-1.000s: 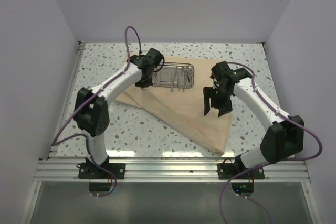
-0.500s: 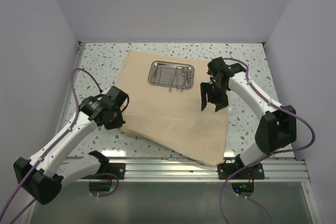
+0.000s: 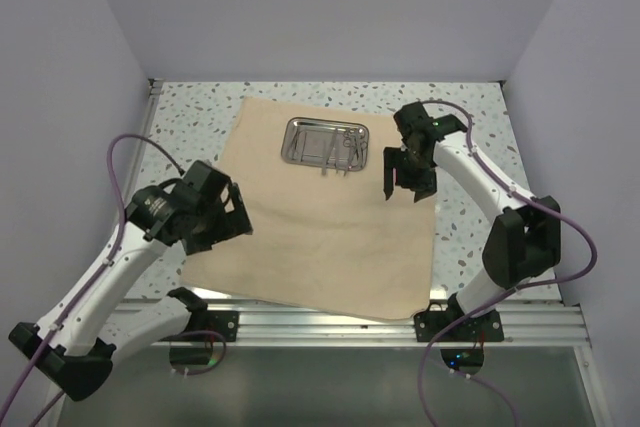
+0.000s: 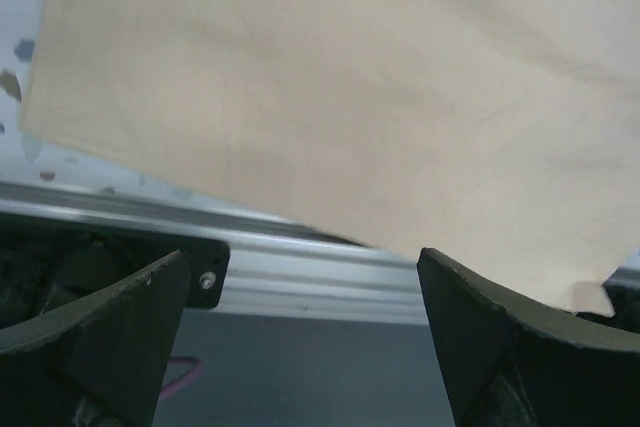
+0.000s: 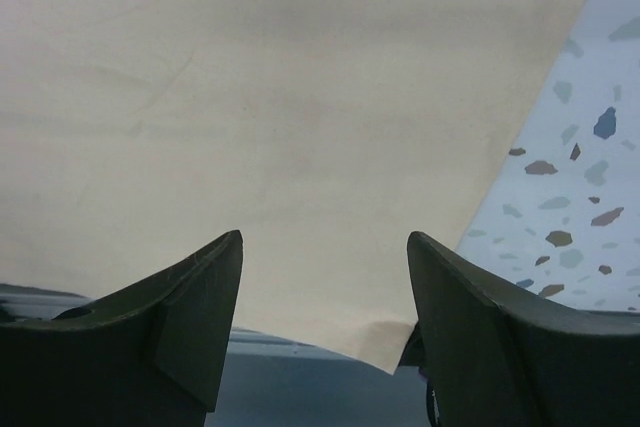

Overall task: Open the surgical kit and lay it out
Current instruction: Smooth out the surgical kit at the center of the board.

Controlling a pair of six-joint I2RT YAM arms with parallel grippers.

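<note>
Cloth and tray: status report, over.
Left gripper open, empty, at left edge of cloth. Right gripper open, empty, over its right side. Cloth spread open; tray on it, instruments inside. Nothing in the way.

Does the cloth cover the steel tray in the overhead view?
No, the tray sits exposed on top of the spread cloth.
</note>
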